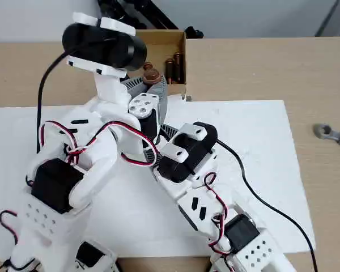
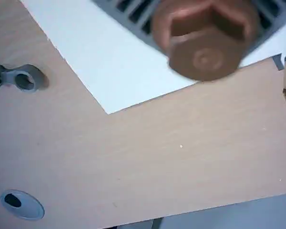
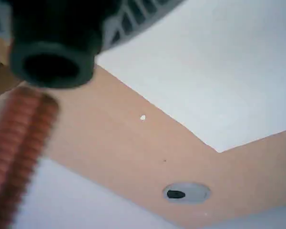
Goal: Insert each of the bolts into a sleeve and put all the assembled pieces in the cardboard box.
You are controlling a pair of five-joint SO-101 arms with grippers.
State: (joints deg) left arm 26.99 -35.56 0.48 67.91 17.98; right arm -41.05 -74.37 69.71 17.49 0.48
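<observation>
My left gripper (image 2: 205, 19) is shut on a brown bolt (image 2: 205, 40), whose hex head faces the left wrist camera. In the high view that bolt (image 1: 151, 73) sits at the near edge of the cardboard box (image 1: 158, 38), which holds several brown pieces (image 1: 173, 67). My right gripper (image 3: 57, 24) is shut on a black sleeve (image 3: 52, 57), its open bore facing the right wrist camera. A threaded brown shank (image 3: 19, 152) runs just beside the sleeve's mouth, outside it. The left arm (image 1: 110, 85) hides the right gripper's fingers in the high view.
A white sheet (image 1: 255, 147) covers the middle of the wooden table (image 1: 272, 62). A small grey metal fitting (image 1: 331, 134) lies on bare wood at the far right, also in the left wrist view (image 2: 19, 78). A grey cable grommet (image 3: 186, 193) is set into the tabletop.
</observation>
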